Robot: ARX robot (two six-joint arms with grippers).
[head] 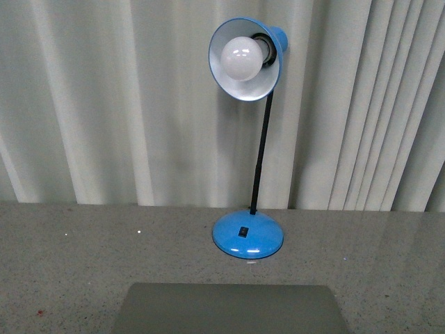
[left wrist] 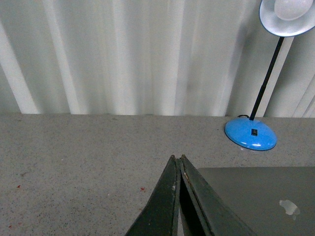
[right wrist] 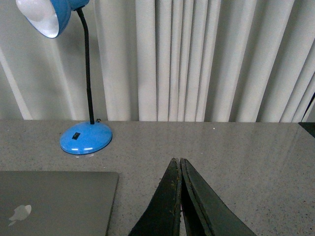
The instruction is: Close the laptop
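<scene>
The laptop [head: 233,307] lies flat on the grey speckled table with its grey lid down, at the near edge of the front view. Its lid with the apple logo shows in the left wrist view [left wrist: 261,196] and in the right wrist view [right wrist: 54,199]. No keys or screen show. My left gripper [left wrist: 177,158] is shut and empty, beside the laptop's left edge. My right gripper [right wrist: 176,160] is shut and empty, over bare table to the right of the laptop. Neither arm shows in the front view.
A blue desk lamp [head: 248,234] with a white bulb stands on the table [head: 62,264] just behind the laptop; it also shows in the left wrist view [left wrist: 251,133] and the right wrist view [right wrist: 86,137]. Pale pleated curtains [head: 104,104] hang behind the table.
</scene>
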